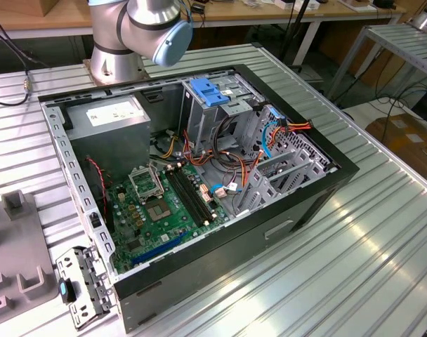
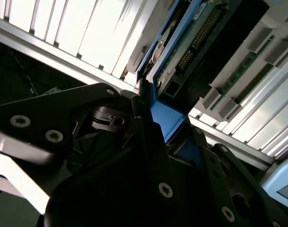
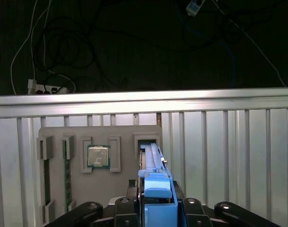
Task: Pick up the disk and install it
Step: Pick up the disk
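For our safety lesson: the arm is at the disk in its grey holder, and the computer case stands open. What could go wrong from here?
1. The disk stands edge-on in a slot of the grey holder with the pincer astride it; a tilted lift may jam it.
2. Orange cables crowd the drive cage; the disk might snag there.

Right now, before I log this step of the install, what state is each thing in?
gripper: shut on the disk's blue rail.
disk: standing on edge, far end at the grey holder's slot, not in the computer case.
grey holder: lying flat, a processor chip seated in one pocket.
computer case: lying on its side, side panel off, interior open.
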Motion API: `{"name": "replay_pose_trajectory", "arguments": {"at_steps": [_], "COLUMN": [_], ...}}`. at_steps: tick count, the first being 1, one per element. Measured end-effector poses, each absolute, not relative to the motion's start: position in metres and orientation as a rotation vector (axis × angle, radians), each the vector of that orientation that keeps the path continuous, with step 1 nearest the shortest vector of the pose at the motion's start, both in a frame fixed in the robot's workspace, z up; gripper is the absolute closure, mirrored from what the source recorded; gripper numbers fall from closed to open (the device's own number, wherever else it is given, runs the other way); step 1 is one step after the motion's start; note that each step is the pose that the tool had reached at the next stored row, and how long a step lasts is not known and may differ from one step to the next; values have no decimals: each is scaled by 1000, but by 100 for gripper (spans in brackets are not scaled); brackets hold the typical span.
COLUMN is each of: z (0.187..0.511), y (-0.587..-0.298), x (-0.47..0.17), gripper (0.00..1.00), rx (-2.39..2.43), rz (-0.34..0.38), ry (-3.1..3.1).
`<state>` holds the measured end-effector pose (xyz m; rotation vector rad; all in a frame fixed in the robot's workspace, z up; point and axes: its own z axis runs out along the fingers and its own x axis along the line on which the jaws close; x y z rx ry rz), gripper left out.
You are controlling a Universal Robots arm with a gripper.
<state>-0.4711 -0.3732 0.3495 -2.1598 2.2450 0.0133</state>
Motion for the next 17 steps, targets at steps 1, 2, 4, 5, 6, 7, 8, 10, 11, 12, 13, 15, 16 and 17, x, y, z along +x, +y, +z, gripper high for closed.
{"name": "replay_pose_trajectory", "arguments": {"at_steps": [1,2,4,5,6,7,8,10,11,12,13,15,16,17], "z": [350,351,352,353,353,354,354,354,354,355,355,355,355,356], "y": [-373,-373,-373,-373,-373,-373,-373,-373,-373,-373,-373,-373,-373,-373], "x": [-471,-471,-471,-471,-471,-471,-471,-471,-471,-471,-471,-471,-471,-471], "gripper": [63,63,63,63,63,63,63,63,63,63,63,63,63,63], "rx": [-2160,-2160,-2160,-2160,-2160,-2160,-2160,-2160,-2160,-2160,-2160,-2160,-2160,-2160], "rz": [13,13,13,13,13,13,13,13,13,13,13,13,13,13], "ry": [2245,2245,2245,2245,2245,2245,2245,2245,2245,2245,2245,2245,2245,2245]}}
